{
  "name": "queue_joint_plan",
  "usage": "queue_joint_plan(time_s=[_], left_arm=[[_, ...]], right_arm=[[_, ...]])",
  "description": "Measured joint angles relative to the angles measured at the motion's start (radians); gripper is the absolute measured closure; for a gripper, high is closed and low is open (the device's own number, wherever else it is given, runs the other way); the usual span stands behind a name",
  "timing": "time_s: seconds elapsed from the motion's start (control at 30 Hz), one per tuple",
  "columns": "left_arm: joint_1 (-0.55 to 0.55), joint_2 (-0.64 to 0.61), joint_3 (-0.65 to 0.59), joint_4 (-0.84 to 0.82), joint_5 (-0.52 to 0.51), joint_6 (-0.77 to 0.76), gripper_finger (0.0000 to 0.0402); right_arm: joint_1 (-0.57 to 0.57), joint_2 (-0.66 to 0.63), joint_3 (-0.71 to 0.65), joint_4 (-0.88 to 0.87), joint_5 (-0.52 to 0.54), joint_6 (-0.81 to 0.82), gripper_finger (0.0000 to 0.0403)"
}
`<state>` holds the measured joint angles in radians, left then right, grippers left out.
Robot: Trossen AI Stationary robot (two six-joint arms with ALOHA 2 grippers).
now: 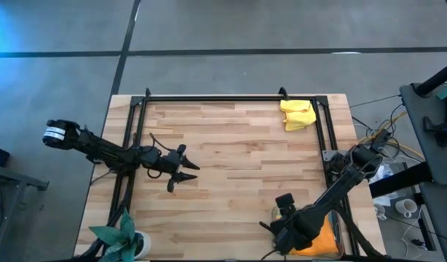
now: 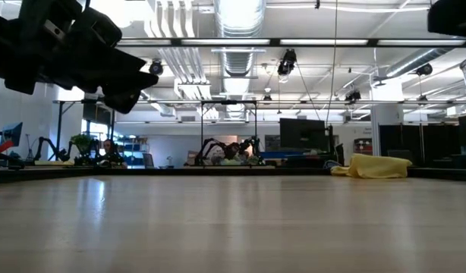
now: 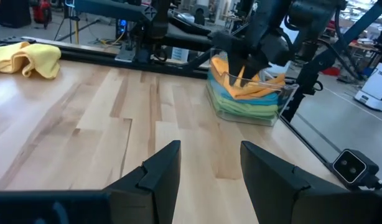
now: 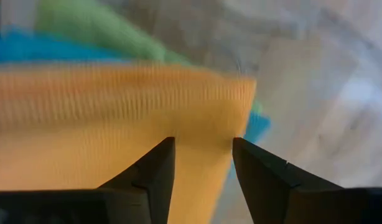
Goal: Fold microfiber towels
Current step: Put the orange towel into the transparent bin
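A clear plastic tray at the table's near right corner holds a stack of microfiber towels: orange on top, then green and light blue. My right gripper is open and points down into the tray, its fingers over the orange towel near one edge. It also shows in the left wrist view. A crumpled yellow towel lies on the table at the far right. My left gripper is open and empty above the table's left middle. My right gripper comes from above, pointing down into the tray. Its open fingers stand over the orange towel's top layer beside its edge. I cannot tell whether they touch the cloth.
A small green plant stands at the near left corner. A black frame runs along the table's far, left and right sides. The bare wood lies between the two arms. Cables and equipment sit beyond the right edge.
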<state>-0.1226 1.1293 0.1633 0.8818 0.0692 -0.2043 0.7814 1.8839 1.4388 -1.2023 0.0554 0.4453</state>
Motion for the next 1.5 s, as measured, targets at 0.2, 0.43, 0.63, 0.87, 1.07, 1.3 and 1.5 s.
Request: queue_joint_plan(time_s=[0.2,0.43,0.63,0.87,1.07,1.3,1.5], left_arm=[[0.0,0.0,0.002,0.0,-0.001,0.025,0.0249],[0.0,0.002,0.002,0.0,-0.001,0.027,0.0249],[0.0,0.001,0.002,0.0,-0.002,0.027,0.0249],[0.0,0.001,0.002,0.0,-0.002,0.027,0.0249],[0.0,0.001,0.002,0.0,-0.002,0.027,0.0249],[0.0,0.001,0.002,0.0,-0.002,0.027,0.0249],[0.0,0.001,0.002,0.0,-0.003,0.026,0.0249]], right_arm=[[-0.003,0.0,-0.011,0.052,0.008,0.015,0.0243],[-0.001,0.0,0.005,0.058,0.051,-0.105,0.0246],[0.002,0.0,-0.033,0.072,0.06,-0.195,0.0262],[0.002,0.0,-0.07,0.095,0.05,-0.196,0.03],[0.001,0.0,-0.07,0.1,0.05,-0.109,0.0381],[0.008,0.001,-0.039,0.067,0.05,-0.065,0.0393],[0.016,0.001,0.027,-0.046,0.055,0.025,0.0394]])
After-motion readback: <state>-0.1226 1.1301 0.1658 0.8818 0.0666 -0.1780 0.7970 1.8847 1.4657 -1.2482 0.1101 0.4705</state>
